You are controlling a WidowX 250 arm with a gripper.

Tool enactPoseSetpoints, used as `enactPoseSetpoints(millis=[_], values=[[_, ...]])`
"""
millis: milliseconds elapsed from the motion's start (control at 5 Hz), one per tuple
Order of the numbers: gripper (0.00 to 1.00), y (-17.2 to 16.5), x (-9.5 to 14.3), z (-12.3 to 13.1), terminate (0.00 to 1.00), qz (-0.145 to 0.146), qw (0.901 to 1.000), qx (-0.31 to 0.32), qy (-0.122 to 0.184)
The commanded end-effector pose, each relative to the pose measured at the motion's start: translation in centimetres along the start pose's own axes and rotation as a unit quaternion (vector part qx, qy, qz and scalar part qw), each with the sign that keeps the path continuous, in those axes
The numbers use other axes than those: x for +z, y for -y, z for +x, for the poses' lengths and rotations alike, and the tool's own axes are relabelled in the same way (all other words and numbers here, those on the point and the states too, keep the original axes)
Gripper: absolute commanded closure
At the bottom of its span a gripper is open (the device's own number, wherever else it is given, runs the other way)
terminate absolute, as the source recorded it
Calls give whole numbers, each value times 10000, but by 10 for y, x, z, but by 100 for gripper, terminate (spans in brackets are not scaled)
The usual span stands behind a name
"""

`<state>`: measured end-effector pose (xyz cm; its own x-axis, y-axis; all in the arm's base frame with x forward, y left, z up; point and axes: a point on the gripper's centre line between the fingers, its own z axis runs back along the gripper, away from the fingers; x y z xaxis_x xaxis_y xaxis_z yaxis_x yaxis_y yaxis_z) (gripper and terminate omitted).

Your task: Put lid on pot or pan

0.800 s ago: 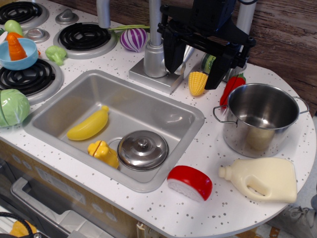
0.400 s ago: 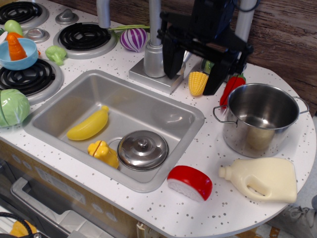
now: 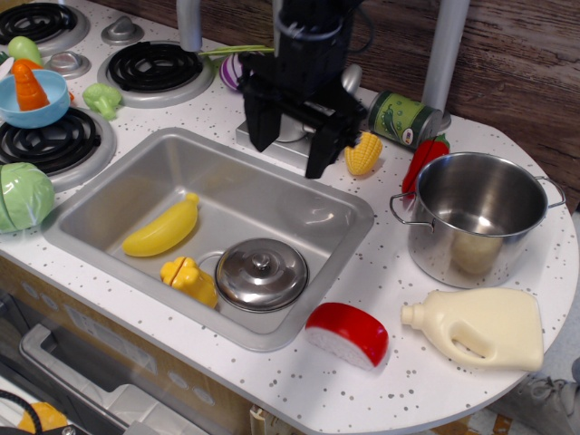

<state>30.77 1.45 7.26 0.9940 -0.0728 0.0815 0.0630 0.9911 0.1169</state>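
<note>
Sink: your grey steel basin (image 3: 118,181) holds the target, walls crowding any approach.
Pot: shiny cylindrical steel pot (image 3: 478,217) waits, well apart.
Gripper: black two-fingered gripper (image 3: 293,142) hangs spread, empty.
Lid: round domed steel lid (image 3: 261,274) touches yellow toy (image 3: 188,279); you risk snagging it.

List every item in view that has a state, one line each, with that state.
gripper: open, empty, above the sink's back edge
lid: knob up, lying in the sink, off the pot
pot: upright, uncovered, on the counter
sink: holds the lid, banana and a yellow toy
blue bowl: upright, holds a carrot
jug: lying on its side
can: on its side
</note>
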Motion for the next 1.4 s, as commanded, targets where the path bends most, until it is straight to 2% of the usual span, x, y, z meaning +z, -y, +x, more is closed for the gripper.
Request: enactPoseSetpoints(millis=[0, 200, 400, 1000, 1200], values=[[0, -5, -31, 3, 0, 88, 9992, 33, 377], [0, -17, -64, 0, 0, 50, 9984, 208, 516], [0, -18, -86, 1, 0, -97, 9983, 303, 482], [0, -19, -114, -7, 0, -334, 9978, 270, 507], [0, -21, -119, -9, 0, -295, 9979, 230, 533]])
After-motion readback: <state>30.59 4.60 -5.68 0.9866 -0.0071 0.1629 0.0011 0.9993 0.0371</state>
